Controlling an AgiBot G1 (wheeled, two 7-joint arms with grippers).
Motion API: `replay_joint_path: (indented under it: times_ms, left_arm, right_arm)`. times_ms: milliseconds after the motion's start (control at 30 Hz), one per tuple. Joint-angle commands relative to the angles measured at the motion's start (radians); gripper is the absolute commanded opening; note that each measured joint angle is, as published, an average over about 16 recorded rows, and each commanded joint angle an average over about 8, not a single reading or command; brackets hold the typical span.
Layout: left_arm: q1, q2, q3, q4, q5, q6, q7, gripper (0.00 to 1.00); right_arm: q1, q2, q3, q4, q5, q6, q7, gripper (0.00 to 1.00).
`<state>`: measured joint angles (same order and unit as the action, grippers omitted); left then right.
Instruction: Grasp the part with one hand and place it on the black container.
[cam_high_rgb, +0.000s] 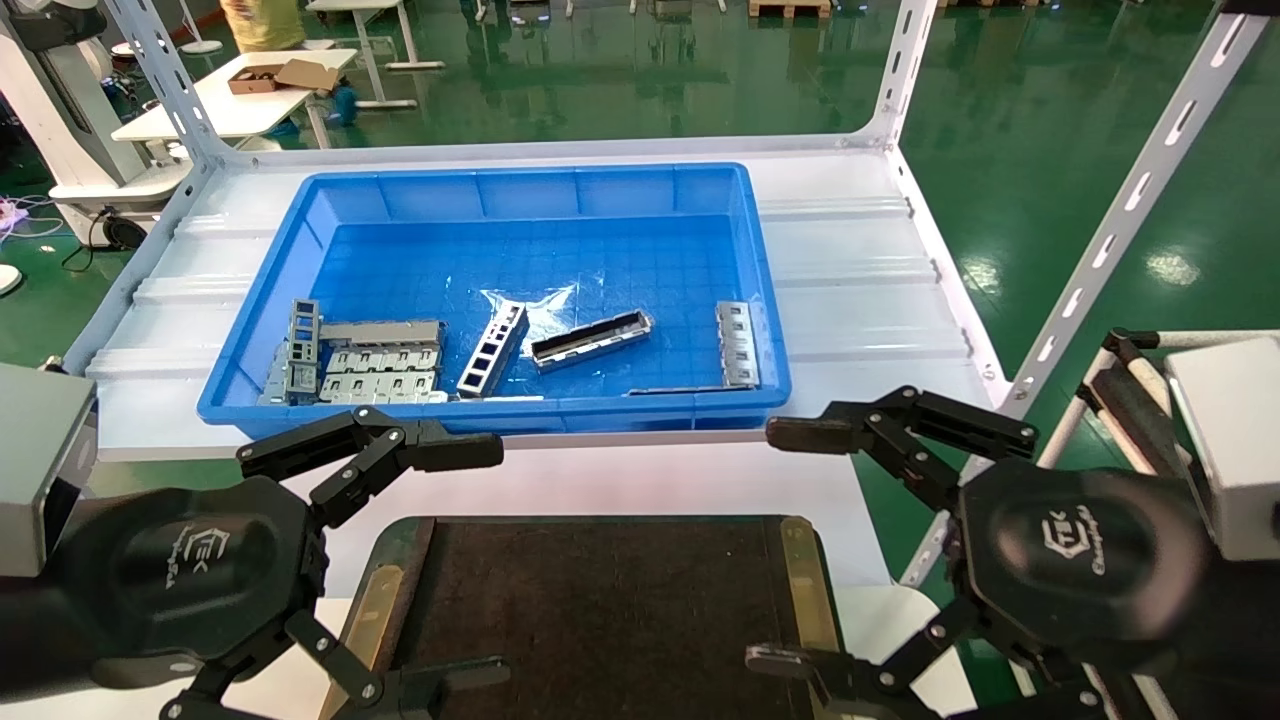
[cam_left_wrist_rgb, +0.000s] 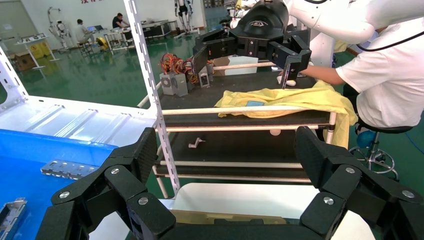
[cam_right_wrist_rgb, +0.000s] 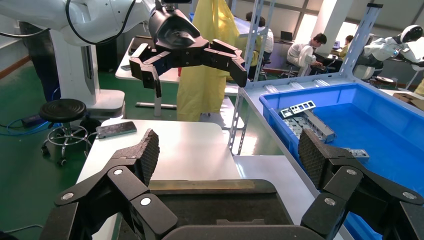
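2 grippers, left (cam_high_rgb: 455, 565) and right (cam_high_rgb: 790, 545), I hold spread over the black tray's (cam_high_rgb: 600, 600) sides, ready; the channel strip (cam_high_rgb: 590, 340) lies mid-bin, nearer the blue bin's (cam_high_rgb: 520, 180) front wall.

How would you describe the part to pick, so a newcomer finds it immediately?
Look in the blue bin on the white shelf. Near its middle lies the part, a long narrow grey channel with raised walls; the ladder-like strip on its left has square holes instead.

part (cam_high_rgb: 590, 338) in bin (cam_high_rgb: 250, 330) | bin behind container (cam_high_rgb: 600, 600) | grippers apparently flank container
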<state>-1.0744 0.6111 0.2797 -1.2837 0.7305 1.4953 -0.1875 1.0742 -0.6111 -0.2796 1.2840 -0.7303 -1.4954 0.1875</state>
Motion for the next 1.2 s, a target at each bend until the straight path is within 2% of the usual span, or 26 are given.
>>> replay_joint_path:
  times_ms: [33, 1200]
  left_arm:
    - [0.0, 0.0, 0.0, 0.0, 0.0, 0.0, 0.0, 1.0]
    - [-0.003, 0.001, 0.0, 0.0, 0.003, -0.003, 0.0, 1.0]
  right_arm:
    - [0.0, 0.0, 0.0, 0.0, 0.0, 0.0, 0.0, 1.0]
    - [0.0, 0.0, 0.0, 0.0, 0.0, 0.0, 0.0, 1.0]
